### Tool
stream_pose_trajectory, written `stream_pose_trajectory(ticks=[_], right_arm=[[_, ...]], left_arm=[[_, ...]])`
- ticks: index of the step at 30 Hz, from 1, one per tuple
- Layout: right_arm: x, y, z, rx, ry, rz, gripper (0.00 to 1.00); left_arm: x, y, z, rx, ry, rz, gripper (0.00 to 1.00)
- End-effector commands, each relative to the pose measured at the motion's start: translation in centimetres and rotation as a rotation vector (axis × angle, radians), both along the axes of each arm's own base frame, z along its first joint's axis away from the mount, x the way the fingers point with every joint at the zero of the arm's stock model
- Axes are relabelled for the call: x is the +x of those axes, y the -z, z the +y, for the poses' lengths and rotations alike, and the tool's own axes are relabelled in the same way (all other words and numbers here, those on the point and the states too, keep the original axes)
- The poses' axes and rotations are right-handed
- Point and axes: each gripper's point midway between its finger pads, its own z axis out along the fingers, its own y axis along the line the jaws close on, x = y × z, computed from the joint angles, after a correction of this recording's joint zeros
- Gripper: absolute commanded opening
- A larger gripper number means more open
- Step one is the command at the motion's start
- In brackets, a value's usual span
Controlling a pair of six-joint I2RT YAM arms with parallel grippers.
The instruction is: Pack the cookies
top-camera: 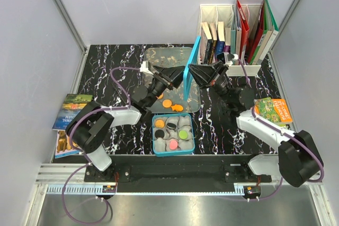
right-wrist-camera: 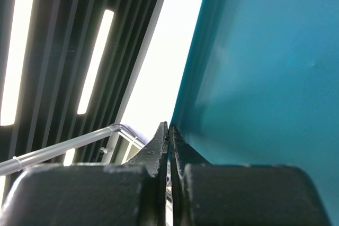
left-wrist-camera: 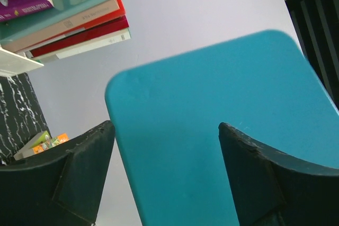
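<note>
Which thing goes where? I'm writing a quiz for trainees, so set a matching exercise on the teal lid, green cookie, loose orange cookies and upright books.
Things: 1 teal lid; 2 green cookie; 3 loose orange cookies; 4 upright books.
Places: A on the clear tray; B in the white rack; C in the teal box; D pinched by the right gripper.
Pairs: 1-D, 2-C, 3-A, 4-B.

Orange cookies [top-camera: 167,103] on clear tray [top-camera: 164,59], mixed-colour others in teal box [top-camera: 174,153].
</note>
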Motion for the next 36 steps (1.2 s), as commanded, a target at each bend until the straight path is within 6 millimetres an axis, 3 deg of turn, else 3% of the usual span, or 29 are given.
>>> stream_pose_trajectory(ticks=[1,5,8,10,11,12,13,14,15,16,17,18,20,21,23,24,25,27,29,32,36], right_arm=[[-5.3,-4.7,-3.6,0.172,0.034,-0.270,0.00],[-5.6,-4.6,-3.8,0.165,0.038,-0.275,0.00],[-6.1,-4.5,-4.5,0.143,0.049,-0.286,0.00],[-4.7,-3.8,-4.9,0.064,0.106,-0.253,0.00],[-6.1,-4.4,-5.5,0.021,0.113,-0.294,0.00],[-3.7,-3.3,-5.4,-0.087,0.159,-0.194,0.00],[-3.3,-2.9,-5.5,-0.186,0.231,-0.229,0.00],[-2.9,-1.0,-5.4,-0.323,0.245,-0.126,0.00],[-2.9,-2.4,-5.9,-0.439,0.359,-0.232,0.00],[-3.2,-2.5,-6.3,-0.518,0.404,-0.240,0.00],[-2.8,-2.1,-6.8,-0.616,0.430,-0.170,0.00],[-2.3,-1.8,-7.2,-0.698,0.489,-0.208,0.00],[-1.1,1.0,-8.2,-0.846,0.522,-0.089,0.00],[-1.0,0.5,-8.8,-0.892,0.560,-0.110,0.00],[0.1,2.3,-9.9,-0.996,0.598,-0.018,0.00],[0.4,3.0,-10.5,-1.045,0.623,-0.011,0.00],[1.3,4.0,-11.2,-1.093,0.657,0.035,0.00],[1.7,6.7,-12.5,-1.208,0.671,0.113,0.00],[2.4,10.3,-14.1,-1.334,0.689,0.235,0.00],[3.0,14.9,-15.6,-1.456,0.698,0.351,0.00],[3.2,18.9,-16.6,-1.537,0.691,0.444,0.00]], left_arm=[[-4.2,-9.4,5.0,-0.265,-0.039,-0.324,0.74],[-4.4,-9.8,5.1,-0.267,-0.037,-0.335,0.66],[-4.1,-9.4,5.8,-0.252,-0.046,-0.337,0.71],[-3.9,-8.7,6.4,-0.228,-0.055,-0.334,0.74],[-3.6,-8.1,7.5,-0.211,-0.080,-0.325,0.74],[-3.5,-7.7,8.2,-0.198,-0.096,-0.321,0.75],[-3.5,-7.4,8.8,-0.183,-0.114,-0.327,0.74],[-3.6,-6.9,10.2,-0.164,-0.146,-0.327,0.75],[-3.7,-6.7,10.8,-0.151,-0.158,-0.332,0.75],[-3.9,-7.2,12.1,-0.143,-0.193,-0.360,0.75],[-4.1,-6.5,12.7,-0.124,-0.206,-0.351,0.74],[-4.1,-6.1,12.9,-0.099,-0.205,-0.344,0.74],[-4.5,-6.1,13.7,-0.061,-0.230,-0.356,0.73],[-4.3,-5.4,13.5,-0.020,-0.225,-0.332,0.73],[-5.1,-5.9,13.5,0.039,-0.235,-0.371,0.72],[-4.8,-4.8,12.9,0.097,-0.218,-0.336,0.72],[-5.5,-5.5,13.2,0.128,-0.236,-0.376,0.72],[-5.2,-4.1,12.8,0.214,-0.224,-0.326,0.70],[-6.0,-4.6,13.0,0.270,-0.240,-0.360,0.70],[-6.2,-2.2,12.1,0.355,-0.169,-0.286,0.67],[-6.6,-0.1,11.6,0.445,-0.152,-0.249,0.63]])
